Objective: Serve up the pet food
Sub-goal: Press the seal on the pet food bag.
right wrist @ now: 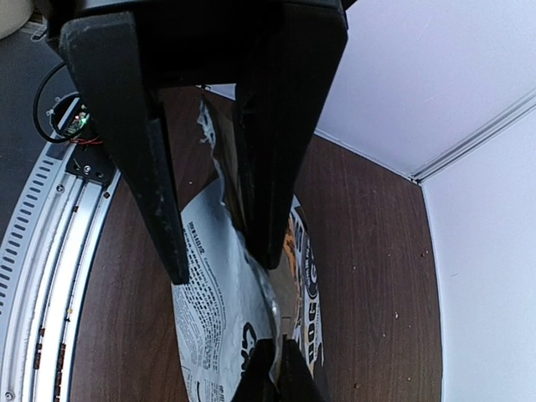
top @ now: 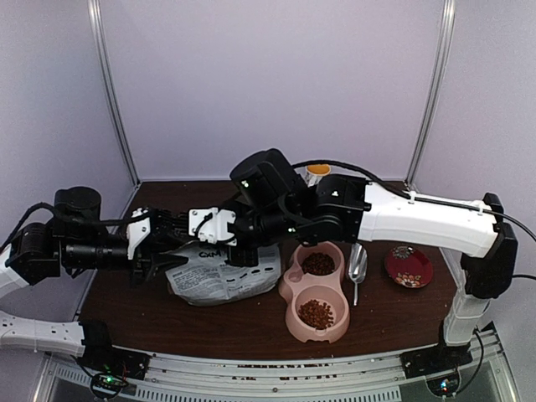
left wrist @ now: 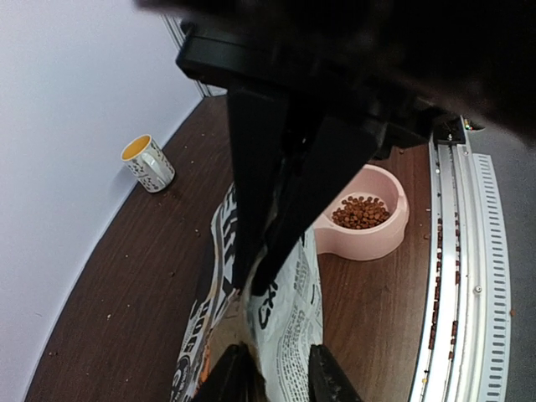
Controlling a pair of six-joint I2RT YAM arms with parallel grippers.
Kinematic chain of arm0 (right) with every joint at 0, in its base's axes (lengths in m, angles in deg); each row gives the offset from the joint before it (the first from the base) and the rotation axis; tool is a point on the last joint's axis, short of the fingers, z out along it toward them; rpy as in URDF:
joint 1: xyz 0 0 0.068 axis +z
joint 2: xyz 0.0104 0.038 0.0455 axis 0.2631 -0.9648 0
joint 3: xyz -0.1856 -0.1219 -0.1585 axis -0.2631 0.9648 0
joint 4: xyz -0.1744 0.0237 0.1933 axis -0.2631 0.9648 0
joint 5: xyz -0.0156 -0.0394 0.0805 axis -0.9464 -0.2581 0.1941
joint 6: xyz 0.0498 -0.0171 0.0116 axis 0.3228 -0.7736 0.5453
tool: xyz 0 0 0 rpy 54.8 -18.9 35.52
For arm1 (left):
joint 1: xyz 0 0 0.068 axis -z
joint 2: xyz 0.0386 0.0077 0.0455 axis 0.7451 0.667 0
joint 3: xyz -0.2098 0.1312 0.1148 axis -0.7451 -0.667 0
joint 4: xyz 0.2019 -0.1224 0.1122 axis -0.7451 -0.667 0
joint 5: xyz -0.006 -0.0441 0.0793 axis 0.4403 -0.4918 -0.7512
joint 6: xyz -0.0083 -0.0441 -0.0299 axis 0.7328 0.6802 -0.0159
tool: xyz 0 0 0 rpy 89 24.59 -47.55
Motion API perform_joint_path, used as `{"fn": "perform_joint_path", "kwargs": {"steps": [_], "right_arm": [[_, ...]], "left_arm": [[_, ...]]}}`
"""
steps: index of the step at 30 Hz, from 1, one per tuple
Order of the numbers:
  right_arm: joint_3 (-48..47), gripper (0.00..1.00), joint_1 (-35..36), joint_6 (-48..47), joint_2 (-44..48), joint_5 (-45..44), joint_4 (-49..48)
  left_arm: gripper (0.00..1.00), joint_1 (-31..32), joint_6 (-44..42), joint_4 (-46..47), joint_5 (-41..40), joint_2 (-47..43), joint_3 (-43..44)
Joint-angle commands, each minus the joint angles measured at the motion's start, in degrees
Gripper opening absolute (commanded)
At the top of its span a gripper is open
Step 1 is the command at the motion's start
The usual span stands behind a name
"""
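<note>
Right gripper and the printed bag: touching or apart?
Touching. The right wrist view shows the right gripper shut on the crumpled top edge of the bag, with no gap between the fingers and the paper.

Above the right gripper [left wrist: 251, 283], a blurred dark mass, probably its wrist [left wrist: 377, 50], runs off-frame.

Kibble [top: 316, 313] in double bowl [top: 290, 323], bag [top: 222, 280] left, scoop [top: 358, 264] right

Matt kibble [left wrist: 362, 212], crinkled paper bag [top: 222, 276], wood-grain table [top: 394, 318].
</note>
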Motion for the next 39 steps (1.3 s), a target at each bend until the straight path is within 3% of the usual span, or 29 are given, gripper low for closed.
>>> {"fn": "perform_joint_path", "kwargs": {"steps": [1, 11, 20, 25, 27, 30, 36, 39], "right_arm": [[2.7, 0.0, -0.4, 0.9, 3.0, 1.4, -3.7], [6.7, 0.0, -1.0, 1.0, 5.9, 5.4, -4.8], [9.7, 0.0, -2.2, 2.0, 8.1, 10.2, -7.4], [11.0, 0.01, -3.2, 2.4, 9.1, 10.1, -8.1], [10.4, 0.31, -3.7, 2.0, 9.0, 8.2, -6.1], [10.2, 0.39, -4.4, -0.1, 9.2, 5.0, -2.4], [11.0, 0.37, -6.2, -2.4, 10.0, 1.5, 3.0], [11.3, 0.13, -6.8, -2.7, 10.3, 1.4, 3.9]], "left_arm": [[0.27, 0.1, -0.1, 3.5, -2.0, 3.7, 1.6], [0.3, 0.1, -1.1, 4.4, -8.7, 4.4, 0.7], [0.0, 0.1, -1.3, 4.5, -11.1, 4.7, 0.0], [0.0, 0.1, -1.0, 5.0, -10.7, 3.1, -0.8], [0.0, 0.1, -1.0, 5.0, -10.5, 2.6, -0.8], [0.0, 0.1, -1.0, 5.0, -10.5, 2.4, -0.7], [0.0, 0.1, -0.9, 5.0, -10.3, 1.4, -0.9], [0.0, 0.1, -0.8, 5.0, -10.2, 1.3, -0.9]]}}
